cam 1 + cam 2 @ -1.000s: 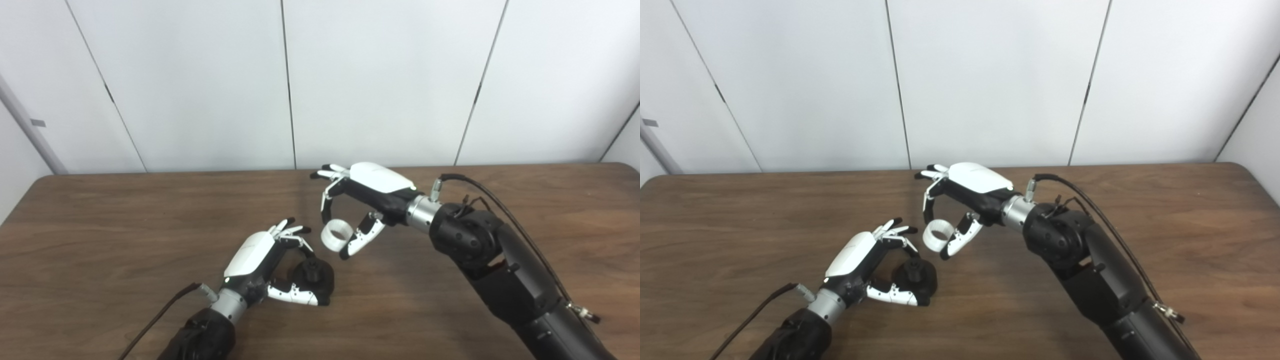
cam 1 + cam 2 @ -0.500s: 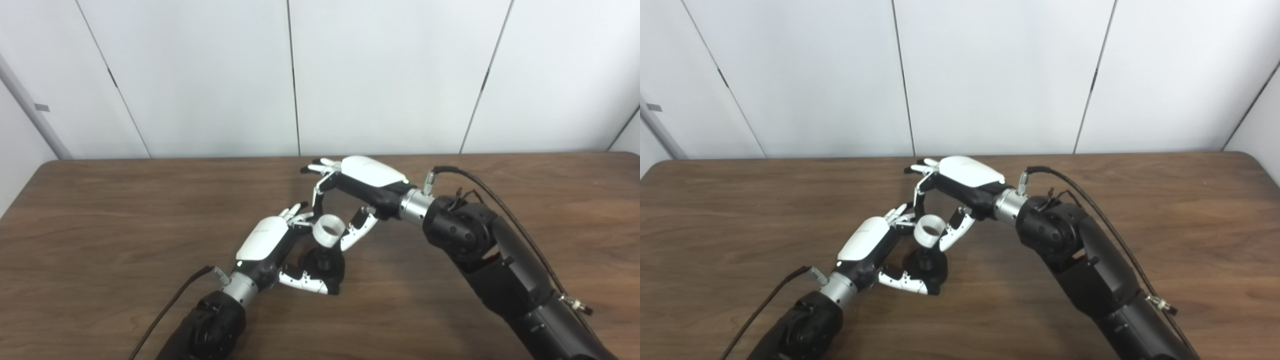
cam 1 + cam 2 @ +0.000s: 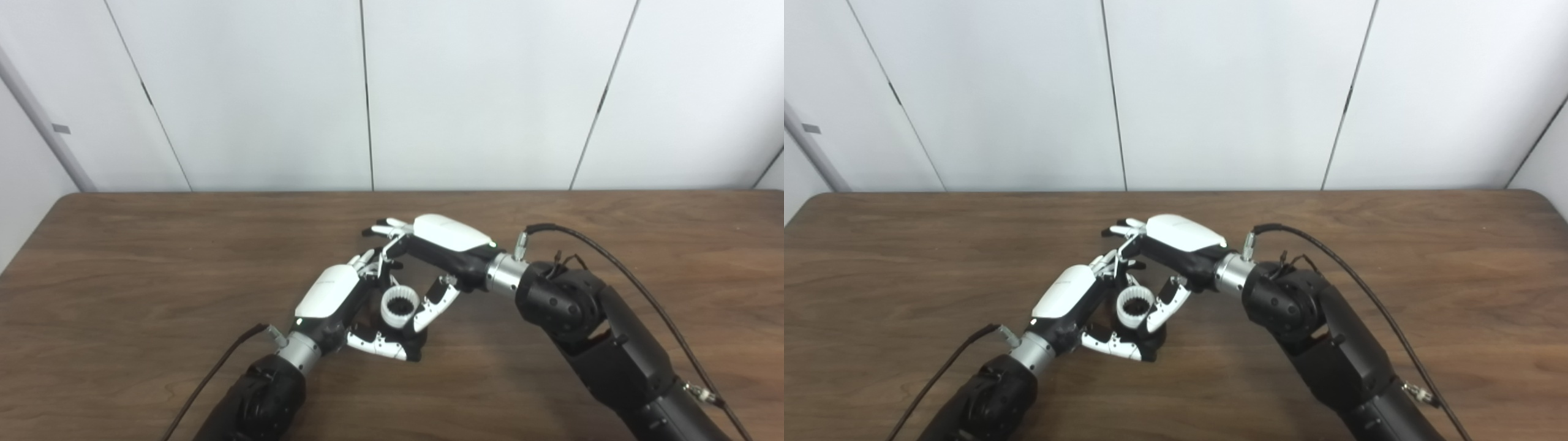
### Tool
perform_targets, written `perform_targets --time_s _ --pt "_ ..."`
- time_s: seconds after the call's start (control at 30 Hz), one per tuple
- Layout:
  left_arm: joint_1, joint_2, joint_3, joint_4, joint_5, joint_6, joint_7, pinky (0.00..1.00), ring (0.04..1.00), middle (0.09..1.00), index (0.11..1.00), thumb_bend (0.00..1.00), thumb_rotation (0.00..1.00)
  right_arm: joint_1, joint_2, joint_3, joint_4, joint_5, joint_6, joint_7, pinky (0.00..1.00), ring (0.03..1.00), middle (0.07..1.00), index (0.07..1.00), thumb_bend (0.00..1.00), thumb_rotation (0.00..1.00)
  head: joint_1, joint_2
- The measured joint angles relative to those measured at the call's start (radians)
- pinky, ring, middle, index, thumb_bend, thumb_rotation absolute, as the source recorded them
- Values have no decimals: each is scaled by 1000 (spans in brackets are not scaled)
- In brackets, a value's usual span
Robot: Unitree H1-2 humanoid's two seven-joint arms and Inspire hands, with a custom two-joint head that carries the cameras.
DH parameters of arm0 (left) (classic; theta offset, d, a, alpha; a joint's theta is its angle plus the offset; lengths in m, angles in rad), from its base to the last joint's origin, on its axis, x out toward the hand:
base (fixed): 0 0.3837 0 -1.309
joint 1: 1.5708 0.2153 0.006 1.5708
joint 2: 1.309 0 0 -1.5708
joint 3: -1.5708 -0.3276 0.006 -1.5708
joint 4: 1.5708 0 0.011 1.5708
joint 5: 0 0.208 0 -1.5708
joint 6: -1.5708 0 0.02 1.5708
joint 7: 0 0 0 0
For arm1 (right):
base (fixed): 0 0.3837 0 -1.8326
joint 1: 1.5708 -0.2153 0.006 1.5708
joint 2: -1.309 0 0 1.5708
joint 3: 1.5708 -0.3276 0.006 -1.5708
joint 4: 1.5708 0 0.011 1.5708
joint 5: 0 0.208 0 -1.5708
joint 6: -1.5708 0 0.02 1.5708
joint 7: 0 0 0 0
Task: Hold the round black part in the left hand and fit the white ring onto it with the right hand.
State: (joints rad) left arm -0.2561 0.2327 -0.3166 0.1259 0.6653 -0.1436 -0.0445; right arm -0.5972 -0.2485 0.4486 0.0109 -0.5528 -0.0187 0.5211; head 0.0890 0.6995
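We see the brown wooden table (image 3: pixel 122 275) filling the lower half of the frame, with white wall panels (image 3: pixel 245 92) behind it across the top. Both of our arms come up from the bottom edge and meet just left of the frame's center. Our right hand (image 3: pixel 429 257) reaches in from the right side, fingers curled and pinching the white ring (image 3: pixel 400 306) between thumb and fingertips, so it is closed on the ring. Our left hand (image 3: pixel 343 300) comes in from the lower left and is wrapped around the round black part (image 3: pixel 1151 340), of which only a dark sliver shows below the ring; the hand grips it low over the table, though we cannot tell whether the part rests on the wood. The ring sits directly on top of the black part, and a dark toothed shape shows through its opening, which suggests the ring is at least started over the part's raised center. We judge the task well along: both pieces are held and brought together. What remains is pressing the ring fully down and letting go; we cannot tell whether it is already seated.
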Motion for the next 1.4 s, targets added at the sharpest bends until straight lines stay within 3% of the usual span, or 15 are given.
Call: perform_targets --time_s 1.4 --pt "34 3 7 -63 -2 21 -40 1000 1000 876 476 519 47 11 -14 1 -12 -12 15 28 950 1000 951 476 522 129 2 8"
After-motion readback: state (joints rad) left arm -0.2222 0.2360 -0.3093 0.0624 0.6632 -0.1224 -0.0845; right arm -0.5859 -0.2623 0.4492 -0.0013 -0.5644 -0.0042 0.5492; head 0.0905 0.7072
